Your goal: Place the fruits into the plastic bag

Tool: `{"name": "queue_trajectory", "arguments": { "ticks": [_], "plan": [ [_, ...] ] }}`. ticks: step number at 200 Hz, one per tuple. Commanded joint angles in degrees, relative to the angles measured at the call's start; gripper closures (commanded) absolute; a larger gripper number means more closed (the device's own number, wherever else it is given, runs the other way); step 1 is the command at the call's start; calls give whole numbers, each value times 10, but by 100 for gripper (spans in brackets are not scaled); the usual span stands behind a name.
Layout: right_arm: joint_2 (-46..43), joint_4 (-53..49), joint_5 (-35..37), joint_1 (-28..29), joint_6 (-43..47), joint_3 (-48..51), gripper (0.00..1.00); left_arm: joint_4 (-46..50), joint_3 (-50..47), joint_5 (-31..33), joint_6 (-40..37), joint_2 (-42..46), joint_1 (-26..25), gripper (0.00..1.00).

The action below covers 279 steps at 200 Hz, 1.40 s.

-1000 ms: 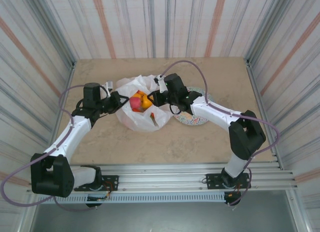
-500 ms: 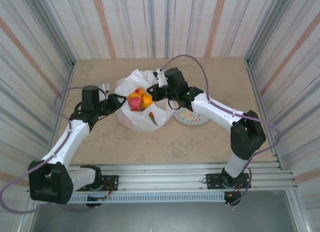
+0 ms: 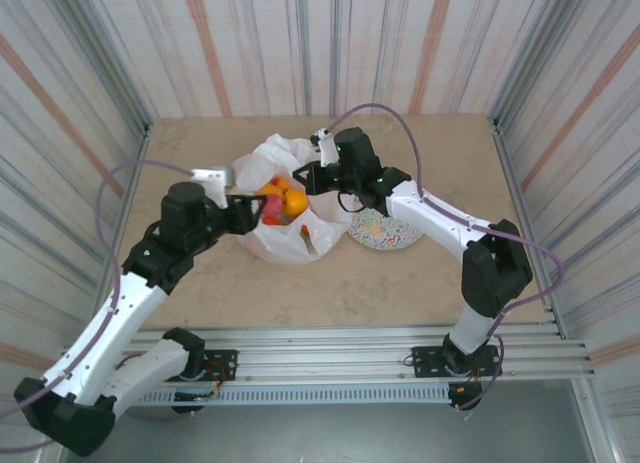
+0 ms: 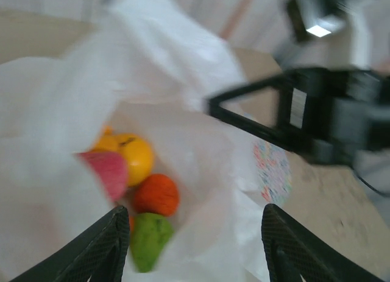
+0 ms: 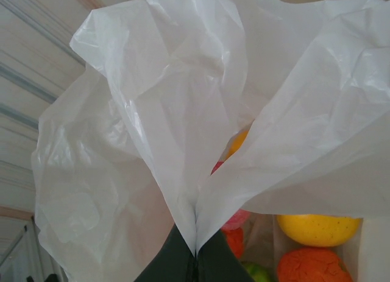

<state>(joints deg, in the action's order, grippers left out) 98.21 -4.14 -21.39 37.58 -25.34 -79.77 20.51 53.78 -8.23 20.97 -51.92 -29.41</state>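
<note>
Bearing bag (image 3: 275, 245): beige table (image 3: 300, 295), striped walls (image 3: 330, 43)

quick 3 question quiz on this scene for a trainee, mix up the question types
1. True or false: the right gripper is shut, pinching a fold of the plastic bag.
2. Where is the patterned plate in the top view?
A) inside the bag
B) on the table, just right of the bag, under the right arm
C) between the left arm's fingers
3. Fill in the blank: the left gripper, at the bag's mouth above the fruits, has its jaws ____.

Key: 1 true; 2 B; 3 open
</note>
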Motion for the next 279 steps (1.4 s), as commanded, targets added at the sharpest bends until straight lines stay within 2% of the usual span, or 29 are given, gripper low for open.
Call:
{"name": "queue_trajectory", "arguments": {
  "ticks": [1, 21, 74, 99, 127, 153, 161, 183, 196, 213, 242, 279],
  "plan": [
    [18, -8, -34, -13, -20, -18, 100, 48, 52, 17, -103, -44, -68, 39],
    [21, -6, -46, -21, -26, -18, 100, 93, 93, 19, -128, -97, -98, 39],
    [14, -4, -38, -26, -27, -12, 100, 106, 103, 47, -136, -176, -101, 41],
    [13, -4, -38, -27, -27, -11, 100, 123, 123, 33, -143, -218, -101, 45],
    [12, -4, -33, -27, -27, -7, 100, 124, 133, 13, -141, -252, -103, 53],
    [11, -3, -33, -27, -28, -7, 100, 121, 134, 39, -139, -268, -103, 74],
    [10, -3, -33, -27, -29, -9, 100, 113, 132, 44, -138, -266, -103, 80],
    [2, -3, -25, -28, -29, -16, 100, 86, 125, 53, -131, -248, -103, 88],
    [-10, 3, -12, -27, -29, -17, 100, 66, 118, 71, -123, -222, -104, 95],
    [-27, 12, 2, -27, -30, -23, 100, 21, 98, 90, -115, -174, -102, 100],
    [-37, 21, 17, -28, -28, -56, 100, -49, 68, 97, -83, -100, -79, 100],
    [-14, 5, 18, -28, -19, -135, 100, -83, 66, 110, -29, -53, -23, 100]
  ]
}}
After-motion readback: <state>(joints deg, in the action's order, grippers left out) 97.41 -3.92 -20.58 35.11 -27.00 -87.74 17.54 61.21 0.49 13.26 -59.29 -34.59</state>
